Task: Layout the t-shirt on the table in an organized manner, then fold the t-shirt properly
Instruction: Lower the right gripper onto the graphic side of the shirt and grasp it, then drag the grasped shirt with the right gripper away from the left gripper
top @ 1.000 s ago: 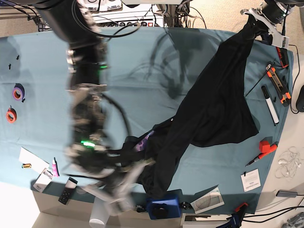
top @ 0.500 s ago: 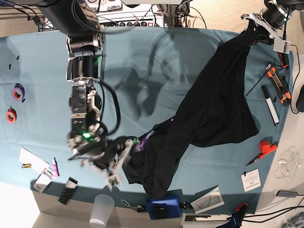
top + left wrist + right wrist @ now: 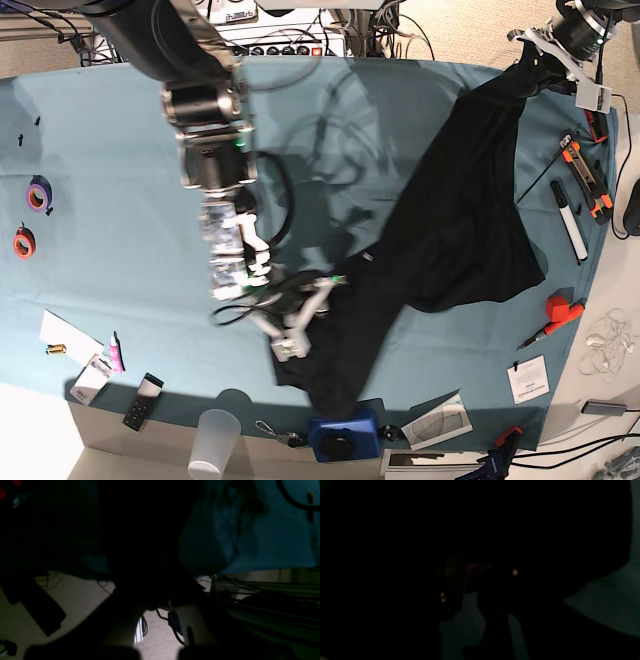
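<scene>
Right claw (image 3: 305, 315) shifted onto limp black t-shirt (image 3: 460, 220).

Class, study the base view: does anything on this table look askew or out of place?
Yes. The t-shirt is not laid flat: it stretches diagonally across the table, one end pulled up past the far corner by the left gripper, the other bunched near the front edge beside the right gripper.

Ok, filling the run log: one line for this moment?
t-shirt: draped diagonally across table | left jaws: shut on t-shirt | right jaws: open at t-shirt
</scene>
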Motion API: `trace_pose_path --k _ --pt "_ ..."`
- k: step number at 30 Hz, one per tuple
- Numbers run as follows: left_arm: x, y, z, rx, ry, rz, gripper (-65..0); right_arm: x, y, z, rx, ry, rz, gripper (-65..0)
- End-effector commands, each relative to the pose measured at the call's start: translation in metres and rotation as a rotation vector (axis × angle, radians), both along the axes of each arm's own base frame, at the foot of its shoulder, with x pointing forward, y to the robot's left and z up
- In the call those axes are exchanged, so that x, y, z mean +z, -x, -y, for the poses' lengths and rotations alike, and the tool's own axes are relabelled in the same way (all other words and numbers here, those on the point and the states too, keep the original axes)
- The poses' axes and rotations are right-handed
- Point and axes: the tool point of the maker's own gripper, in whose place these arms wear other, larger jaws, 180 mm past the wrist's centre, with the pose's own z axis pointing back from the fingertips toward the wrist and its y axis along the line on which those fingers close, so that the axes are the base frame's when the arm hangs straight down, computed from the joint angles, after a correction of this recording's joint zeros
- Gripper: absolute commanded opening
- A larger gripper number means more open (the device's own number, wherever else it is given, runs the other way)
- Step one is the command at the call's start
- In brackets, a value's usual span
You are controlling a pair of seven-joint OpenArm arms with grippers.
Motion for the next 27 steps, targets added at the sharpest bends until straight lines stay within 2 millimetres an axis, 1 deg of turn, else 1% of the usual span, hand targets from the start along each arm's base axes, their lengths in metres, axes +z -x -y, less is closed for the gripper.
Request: trace_pose_path --k 1,3,4,6,7,9,11,12,14,16,18,20,22,23,24,25,27 --pt "0.008 -0.002 0.0 -0.005 0.0 0.031 -65.0 0.031 -0.018 -0.014 0.012 -0.044 0.078 -41.6" --pt "0.008 -0.002 0.0 -0.006 -0.001 0.03 -65.0 0.034 -0.017 -0.021 0.022 -0.048 0.071 -43.4" --pt "0.008 -0.002 0.0 -0.006 0.0 0.031 -65.0 0.034 -0.017 -0.022 0.025 -0.045 0.063 -47.7" --pt "0.008 -0.002 0.0 -0.005 0.0 0.031 -65.0 0.032 -0.017 -0.021 0.031 -0.024 0.054 -61.7" --pt "0.008 -0.002 0.0 -0.005 -0.001 0.031 -65.0 0.03 -0.016 -0.018 0.029 -0.001 0.043 -65.0" --pt "0.008 -0.002 0.0 -0.005 0.0 0.032 -65.0 0.026 -0.014 -0.013 0.034 0.05 0.009 -65.0" --pt "0.008 -0.003 0.0 -0.005 0.0 0.033 -65.0 0.029 -0.012 -0.007 0.032 0.08 -0.013 -65.0" --pt "0.009 -0.004 0.0 -0.002 0.0 0.039 -65.0 0.035 -0.013 -0.004 0.03 0.092 -0.01 -65.0" --pt "0.011 -0.005 -0.001 0.004 0.001 0.051 -65.0 0.057 -0.015 0.003 0.021 0.11 0.031 -65.0" --pt "0.011 -0.006 -0.001 0.006 0.002 0.054 -65.0 0.09 -0.016 0.013 0.006 0.126 0.106 -65.0" --pt "0.011 -0.005 -0.001 0.005 0.001 0.053 -65.0 0.125 -0.012 0.027 -0.014 0.152 0.183 -65.0" --pt "0.011 -0.006 -0.001 0.006 0.001 0.054 -65.0 0.156 -0.003 0.043 -0.036 0.193 0.247 -65.0" --pt "0.011 -0.006 -0.001 0.006 0.001 0.054 -65.0 0.183 0.008 0.061 -0.062 0.242 0.309 -65.0" --pt "0.011 -0.006 -0.001 0.005 0.001 0.055 -65.0 0.192 0.013 0.071 -0.075 0.265 0.348 -65.0" --pt "0.011 -0.006 -0.001 0.003 0.0 0.055 -65.0 0.195 0.018 0.081 -0.084 0.289 0.368 -65.0" --pt "0.011 -0.005 -0.001 0.002 0.0 0.052 -65.0 0.192 0.023 0.091 -0.09 0.316 0.372 -65.0" --pt "0.01 -0.004 -0.001 0.0 -0.001 0.047 -65.0 0.179 0.036 0.111 -0.106 0.367 0.347 -65.0"
